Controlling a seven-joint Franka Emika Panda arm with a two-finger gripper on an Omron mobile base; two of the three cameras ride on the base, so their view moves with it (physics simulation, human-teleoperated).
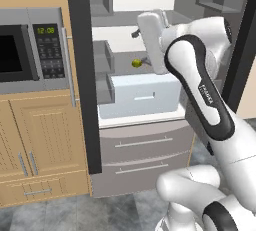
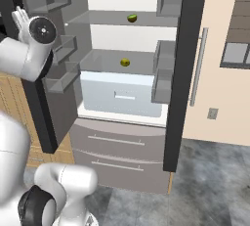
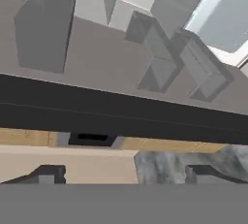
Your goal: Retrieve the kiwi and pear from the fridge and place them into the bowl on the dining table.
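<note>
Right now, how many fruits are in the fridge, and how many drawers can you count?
Fruits on the fridge shelves: 2, an upper fruit and a lower fruit
Pale inside drawer: 1
Grey bottom drawers: 2, upper drawer and lower drawer
Total: 5

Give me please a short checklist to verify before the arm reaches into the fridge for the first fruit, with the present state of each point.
1. Fridge doors open: ok, both stand open and the white inside shows.
2. Fruit in sight: ok, one fruit lies on the upper shelf, a second fruit on the shelf above the drawer.
3. Which is kiwi, which is pear: cannot tell, both are too small.
4. Gripper open and empty: ok, its fingertips stand wide apart with nothing between.
5. Gripper aimed at a fruit: not ok, the hand view faces the left door bins, not the shelves.
6. Shelf around the lower fruit free: ok.
</note>
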